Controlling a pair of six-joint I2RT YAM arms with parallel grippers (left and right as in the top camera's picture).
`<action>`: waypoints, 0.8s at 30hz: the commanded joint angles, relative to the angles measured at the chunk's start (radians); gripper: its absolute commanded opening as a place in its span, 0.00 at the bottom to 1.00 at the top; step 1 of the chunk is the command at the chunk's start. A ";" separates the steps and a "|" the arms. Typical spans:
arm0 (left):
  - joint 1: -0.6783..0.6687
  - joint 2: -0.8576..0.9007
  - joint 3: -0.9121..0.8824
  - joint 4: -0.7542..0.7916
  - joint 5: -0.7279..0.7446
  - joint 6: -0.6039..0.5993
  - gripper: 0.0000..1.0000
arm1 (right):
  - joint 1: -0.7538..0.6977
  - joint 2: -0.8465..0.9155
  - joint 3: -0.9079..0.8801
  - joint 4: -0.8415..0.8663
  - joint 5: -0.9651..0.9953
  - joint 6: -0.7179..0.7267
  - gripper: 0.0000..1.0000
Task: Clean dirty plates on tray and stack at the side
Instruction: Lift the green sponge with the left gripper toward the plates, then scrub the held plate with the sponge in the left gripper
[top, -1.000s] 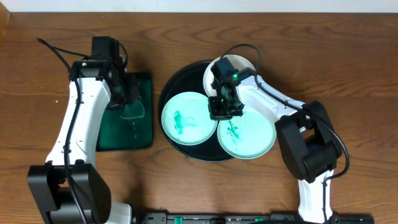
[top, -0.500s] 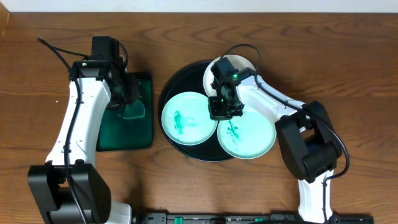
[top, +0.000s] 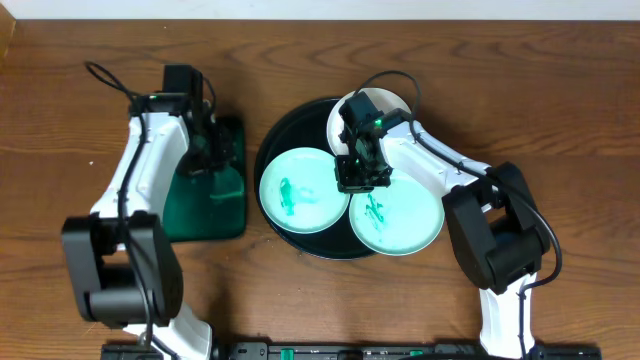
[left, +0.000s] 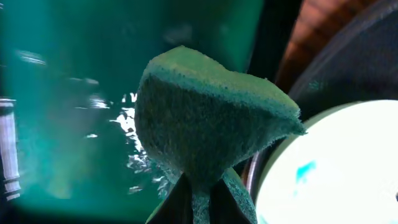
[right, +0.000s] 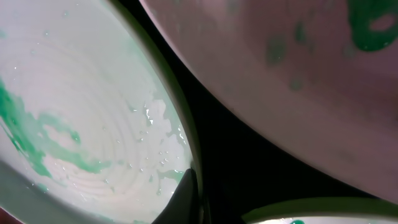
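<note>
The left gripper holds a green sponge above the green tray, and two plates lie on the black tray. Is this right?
No. The overhead view shows three on the black tray: a left plate, a lower-right plate and a top plate. The left gripper does hold a green sponge above the green tray.

Glossy tray (top: 295, 125), rough green sponge (left: 205, 118)

Tray (top: 290, 128): large, round, glossy black with a raised rim, flat on the bench (top: 560, 100).
Left plate (top: 303, 190): white, teal-tinted, green smear at centre, on the tray's left half.
Right plate (top: 398, 218): same tint and smear, at the tray's front-right edge.
Rear plate (top: 390, 102): whiter, at the back edge, partly hidden.
</note>
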 joint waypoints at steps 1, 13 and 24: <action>-0.018 -0.044 0.011 0.032 0.210 -0.009 0.07 | 0.011 0.006 -0.021 -0.014 0.008 -0.026 0.01; -0.253 0.015 0.011 0.072 0.137 -0.107 0.07 | 0.011 0.006 -0.021 -0.018 0.007 -0.029 0.01; -0.257 0.220 0.011 0.050 -0.041 -0.169 0.07 | 0.011 0.006 -0.021 -0.036 -0.019 -0.031 0.01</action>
